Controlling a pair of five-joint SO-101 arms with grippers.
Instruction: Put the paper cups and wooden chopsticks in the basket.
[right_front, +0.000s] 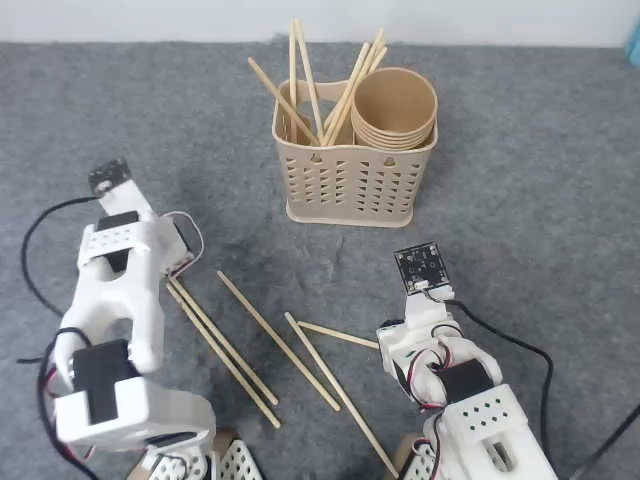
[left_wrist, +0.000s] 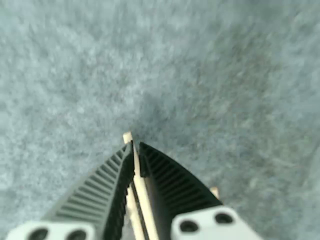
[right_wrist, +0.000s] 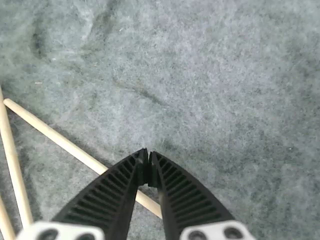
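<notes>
A beige perforated basket (right_front: 350, 185) stands at the back, holding a stack of paper cups (right_front: 395, 108) and several wooden chopsticks (right_front: 305, 85). Several more chopsticks (right_front: 278, 340) lie on the grey carpet between the arms. My left gripper (left_wrist: 134, 145) is shut on one chopstick (left_wrist: 143, 197), whose tip pokes out past the fingertips just above the carpet. A second chopstick end (left_wrist: 215, 191) lies beside it. My right gripper (right_wrist: 149, 155) is shut with nothing in it, low over a chopstick (right_wrist: 60, 142) that runs underneath it.
The left arm (right_front: 120, 290) reaches the far-left ends of two parallel chopsticks (right_front: 230, 355). The right arm (right_front: 440, 370) stands at the front right, beside a short chopstick (right_front: 338, 335). A black cable (right_front: 520, 345) loops to its right.
</notes>
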